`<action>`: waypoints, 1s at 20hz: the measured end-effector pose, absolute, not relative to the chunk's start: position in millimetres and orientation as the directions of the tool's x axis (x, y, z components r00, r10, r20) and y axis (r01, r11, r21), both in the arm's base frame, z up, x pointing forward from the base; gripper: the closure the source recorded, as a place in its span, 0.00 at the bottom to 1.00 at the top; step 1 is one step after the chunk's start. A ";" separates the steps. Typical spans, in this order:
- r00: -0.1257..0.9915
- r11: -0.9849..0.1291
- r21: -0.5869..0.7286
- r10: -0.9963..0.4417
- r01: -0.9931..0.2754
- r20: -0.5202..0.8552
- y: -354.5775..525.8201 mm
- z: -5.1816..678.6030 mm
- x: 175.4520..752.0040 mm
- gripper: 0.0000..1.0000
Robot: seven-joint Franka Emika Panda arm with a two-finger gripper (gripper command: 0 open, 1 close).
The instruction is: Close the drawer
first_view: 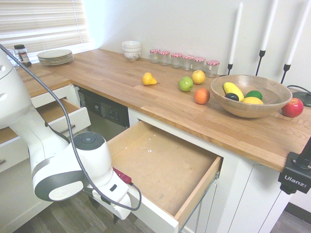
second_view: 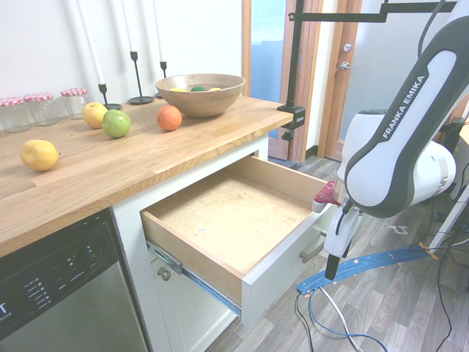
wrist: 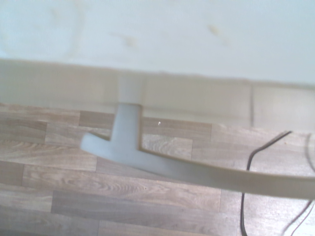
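Note:
The drawer point(first_view: 165, 165) stands pulled far out under the wooden counter, its brownish bottom bare. Its flat white front point(second_view: 282, 271) carries a curved silver handle point(second_view: 311, 251). My gripper point(second_view: 331, 268) hangs low, right in front of that white front and beside the handle, fingers pointing down toward the floor. It is open and holds nothing. In the first exterior view the gripper point(first_view: 115, 217) sits at the front's near-left end, mostly hidden by the wrist. The wrist view shows the handle point(wrist: 162, 164) close up, below the white front point(wrist: 157, 34).
The counter point(first_view: 121, 77) holds loose fruit, a wooden bowl point(first_view: 250, 94), jars and plates. A dishwasher point(first_view: 109, 116) sits left of the drawer. A smaller white drawer point(first_view: 63, 114) stands open further left. Wood floor point(second_view: 381, 308) lies below.

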State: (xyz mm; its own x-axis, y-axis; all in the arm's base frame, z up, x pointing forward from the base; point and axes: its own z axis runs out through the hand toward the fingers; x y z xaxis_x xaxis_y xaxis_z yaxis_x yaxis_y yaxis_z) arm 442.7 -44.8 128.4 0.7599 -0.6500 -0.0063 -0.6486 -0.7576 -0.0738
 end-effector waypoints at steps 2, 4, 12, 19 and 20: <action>0.758 -0.756 -0.072 -0.652 -0.650 -0.003 -45.9 124.9 441.8 1.00; 0.758 -0.756 -0.071 -0.652 -0.650 0.000 -46.3 122.6 441.2 1.00; 0.762 -0.761 -0.074 -0.647 -0.645 0.011 -46.8 122.5 441.9 1.00; 0.758 -0.758 -0.070 -0.652 -0.649 0.024 -53.6 123.3 442.2 1.00; 0.757 -0.757 -0.068 -0.653 -0.650 0.025 -54.8 123.3 442.0 1.00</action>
State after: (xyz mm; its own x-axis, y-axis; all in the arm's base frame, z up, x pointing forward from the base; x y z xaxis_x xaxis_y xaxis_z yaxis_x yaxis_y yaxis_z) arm 442.0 -54.8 123.3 0.7571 -0.6528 0.0253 -0.6502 -0.7568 -0.0680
